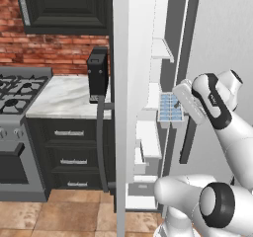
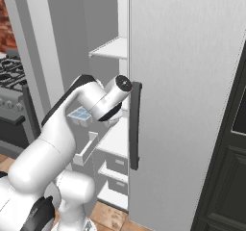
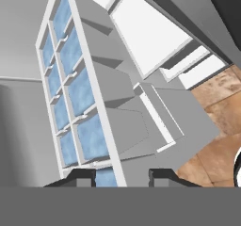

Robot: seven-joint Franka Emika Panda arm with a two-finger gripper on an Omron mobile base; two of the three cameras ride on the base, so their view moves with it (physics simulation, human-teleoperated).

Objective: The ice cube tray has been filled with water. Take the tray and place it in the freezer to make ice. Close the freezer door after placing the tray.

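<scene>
The freezer (image 1: 148, 132) stands open, its white shelves bare as far as I can see, the door (image 1: 121, 107) swung wide. The arm holds the ice tray (image 1: 170, 107) at the opening, just above a middle shelf (image 2: 115, 138); placing seems underway. The gripper (image 3: 121, 177) grasps the tray's near edge. Next it should ease inward, level, since the cells carry pale blue water (image 3: 77, 91).

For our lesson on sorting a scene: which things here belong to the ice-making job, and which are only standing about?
Belonging to the job:
- ice cube tray, held by the pincer
- water in its cells
- freezer, standing open
- freezer door

Standing about:
- toaster on the counter
- stove
- plain fridge door
</scene>
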